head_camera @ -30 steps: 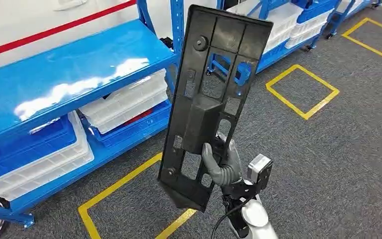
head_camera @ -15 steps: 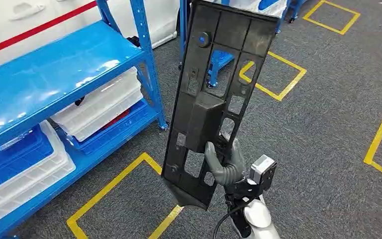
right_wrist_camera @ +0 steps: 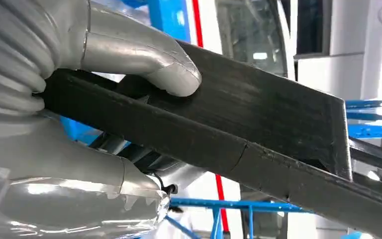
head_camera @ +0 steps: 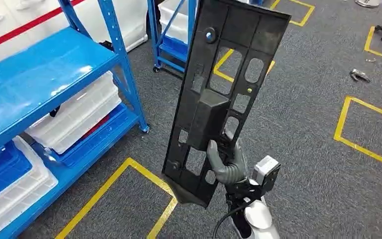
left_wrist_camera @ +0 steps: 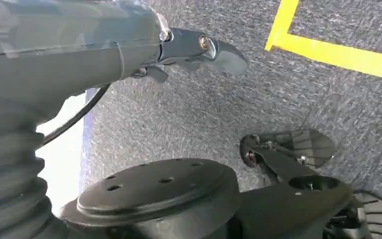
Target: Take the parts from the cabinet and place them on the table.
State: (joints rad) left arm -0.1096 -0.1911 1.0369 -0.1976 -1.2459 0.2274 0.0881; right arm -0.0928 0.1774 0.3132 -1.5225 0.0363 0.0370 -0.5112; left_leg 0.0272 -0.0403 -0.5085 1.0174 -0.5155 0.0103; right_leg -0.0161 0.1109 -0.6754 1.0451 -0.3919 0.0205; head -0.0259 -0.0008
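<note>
A long black plastic panel (head_camera: 229,89) with several cut-outs and a raised box in its middle stands nearly upright in front of me in the head view. My right hand (head_camera: 226,164) grips it near its lower end, thumb on the near face. The right wrist view shows that grip from close up, the grey thumb (right_wrist_camera: 144,59) pressing on the panel's edge (right_wrist_camera: 258,134). My left hand (left_wrist_camera: 189,47) hangs over grey carpet in the left wrist view, its fingers stretched out and holding nothing.
A blue shelf rack (head_camera: 45,74) stands at the left with white bins (head_camera: 74,117) and a blue bin (head_camera: 0,169) on its lower level. Another blue rack (head_camera: 171,30) is behind. Yellow tape squares (head_camera: 358,144) mark the grey carpet; a small loose object (head_camera: 359,75) lies far right.
The whole picture has slid left: the camera has turned to the right, away from the shelf rack. The panel stays in my right hand's grip, in the same pose.
</note>
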